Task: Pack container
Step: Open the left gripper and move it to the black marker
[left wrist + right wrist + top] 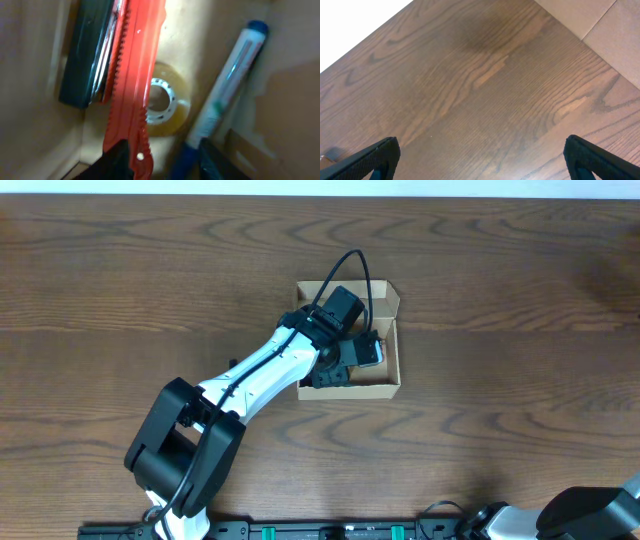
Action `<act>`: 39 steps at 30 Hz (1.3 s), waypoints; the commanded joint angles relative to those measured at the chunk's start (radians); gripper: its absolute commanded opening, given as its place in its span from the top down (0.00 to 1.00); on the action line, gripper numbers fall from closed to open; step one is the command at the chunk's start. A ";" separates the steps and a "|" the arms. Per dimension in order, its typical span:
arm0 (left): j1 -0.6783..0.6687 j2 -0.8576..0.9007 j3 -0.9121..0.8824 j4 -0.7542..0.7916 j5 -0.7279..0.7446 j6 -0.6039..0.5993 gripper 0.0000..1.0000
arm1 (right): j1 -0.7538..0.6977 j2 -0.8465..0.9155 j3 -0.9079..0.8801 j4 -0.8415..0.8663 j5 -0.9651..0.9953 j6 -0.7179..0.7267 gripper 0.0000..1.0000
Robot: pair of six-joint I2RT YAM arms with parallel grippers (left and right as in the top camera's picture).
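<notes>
the container [386,388], a small tan cardboard box, stands on the wooden table [520,410] a little above the middle of the overhead view, with its flap folded back on the far side. the left arm [265,370] reaches from the near edge of the table and goes down into the open top, so the left gripper [347,366] is inside the box and hides most of the content from above.

in the left wrist view the left gripper [164,152] is spread; its two black fingers [119,161] stand apart at the bottom of the picture. a long red piece with a toothed edge [134,75] lies just against one finger, but the other finger does not touch it, so it seems not clamped. under the red piece a clear tape roll [167,102] with a white core lies flat on the box floor. a dark rectangular object [85,55] lies beside the red piece at one wall. a white marker with a blue cap [225,95] lies slanted along the opposite wall.

the right arm [590,515] is at the near right corner of the table, well apart from the box. the right gripper [481,142] is wide apart and holds nothing, above bare wood.
</notes>
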 commanded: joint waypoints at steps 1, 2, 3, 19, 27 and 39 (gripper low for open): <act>0.002 -0.007 0.052 -0.030 -0.061 -0.028 0.55 | -0.005 0.001 0.008 -0.002 -0.009 -0.005 0.01; 0.002 -0.010 0.072 -0.051 -0.060 -0.037 0.55 | -0.005 0.001 0.008 -0.002 -0.009 -0.005 0.01; 0.002 -0.015 0.099 -0.077 -0.060 -0.048 0.55 | -0.005 0.001 0.008 -0.002 -0.009 -0.005 0.01; 0.184 -0.084 0.649 -0.644 -0.207 -0.262 0.25 | -0.005 0.001 0.008 -0.002 -0.028 -0.025 0.01; 0.584 -0.087 0.723 -0.863 -0.034 -0.693 0.36 | -0.004 0.001 0.008 0.002 -0.057 -0.031 0.01; 0.581 -0.230 0.270 -0.563 -0.088 -0.855 0.39 | 0.014 0.001 0.008 0.002 -0.057 -0.039 0.01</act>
